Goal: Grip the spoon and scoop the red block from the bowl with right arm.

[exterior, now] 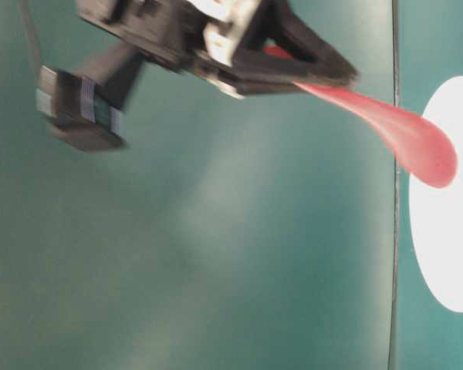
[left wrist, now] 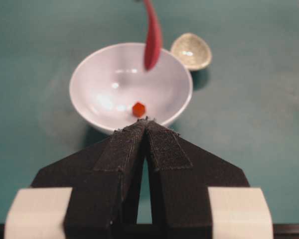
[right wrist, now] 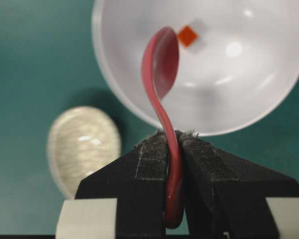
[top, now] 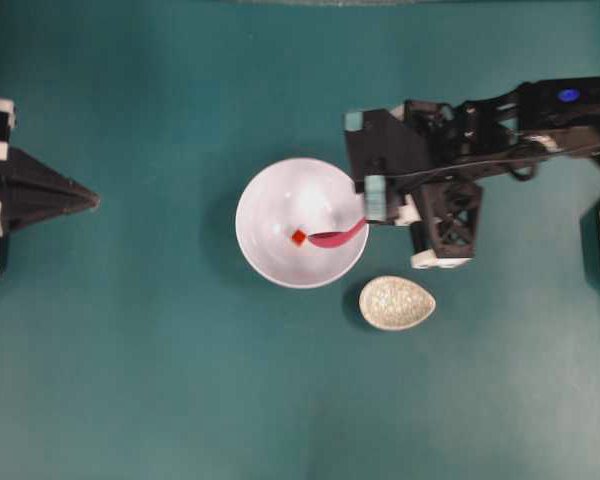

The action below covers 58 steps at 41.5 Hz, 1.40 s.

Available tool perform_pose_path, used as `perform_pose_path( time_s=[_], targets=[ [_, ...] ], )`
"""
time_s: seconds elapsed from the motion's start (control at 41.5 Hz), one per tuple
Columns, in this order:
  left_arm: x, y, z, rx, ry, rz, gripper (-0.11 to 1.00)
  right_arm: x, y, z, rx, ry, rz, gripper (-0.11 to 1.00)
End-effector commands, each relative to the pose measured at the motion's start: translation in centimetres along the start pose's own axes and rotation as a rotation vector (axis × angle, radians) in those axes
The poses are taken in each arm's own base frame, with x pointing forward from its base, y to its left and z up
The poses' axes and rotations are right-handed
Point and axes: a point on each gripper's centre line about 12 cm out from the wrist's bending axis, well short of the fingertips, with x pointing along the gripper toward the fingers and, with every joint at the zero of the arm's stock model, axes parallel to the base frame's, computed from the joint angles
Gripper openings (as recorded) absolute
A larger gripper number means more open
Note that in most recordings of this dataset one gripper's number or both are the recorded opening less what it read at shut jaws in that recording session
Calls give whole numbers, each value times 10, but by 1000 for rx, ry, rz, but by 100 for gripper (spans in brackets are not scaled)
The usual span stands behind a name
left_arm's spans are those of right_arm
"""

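Note:
The white bowl [top: 255, 195] stands mid-table with the tiny red block [top: 298, 237] on its floor. My right gripper [top: 366, 222] is shut on the handle of the pink-red spoon [top: 338, 237], whose scoop reaches over the bowl's rim and hangs just right of the block. In the right wrist view the gripper [right wrist: 172, 137] pinches the handle, and the scoop [right wrist: 162, 59] is empty beside the block [right wrist: 187, 35] in the bowl [right wrist: 249, 89]. My left gripper [top: 92, 200] is shut and empty at the far left. Its view shows the gripper [left wrist: 147, 121], the block [left wrist: 138, 109] and the spoon [left wrist: 152, 35].
A speckled beige oval dish [top: 397, 302] lies empty on the teal table just right of and in front of the bowl, below my right arm. It also shows in the right wrist view [right wrist: 83, 144] and the left wrist view [left wrist: 191, 51].

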Motion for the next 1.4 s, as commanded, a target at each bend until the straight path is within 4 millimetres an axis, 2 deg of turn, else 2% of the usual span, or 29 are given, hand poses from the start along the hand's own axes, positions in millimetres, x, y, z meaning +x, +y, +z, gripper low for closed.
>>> perform_pose_path(
  time_s=[0.0, 0.096, 0.241, 0.458, 0.65, 0.964, 1.18, 1.373],
  targets=[
    [0, 0, 9, 0, -23, 1, 0, -27, 15, 5, -32, -56, 14, 15],
    [0, 0, 9, 0, -23, -1, 0, -37, 27, -5, -38, -52, 39, 14],
    [0, 0, 10, -3, -28, -1, 0, -41, 45, -31, -13, -32, 72, 14],
    [0, 0, 10, -9, -29, 1, 0, -22, 56, -67, 41, -28, 77, 15],
    [-1, 0, 11, -9, -34, 1, 0, -8, 58, -74, 40, -94, 61, 15],
    [-1, 0, 11, -10, -35, -1, 0, 9, 59, -95, 28, -54, 56, 15],
    [-1, 0, 12, -11, -37, 1, 0, 14, 58, -96, 28, -64, 48, 15],
    [-1, 0, 12, -10, -37, -1, 0, 18, 57, -96, 29, -55, 45, 22]
  ],
)
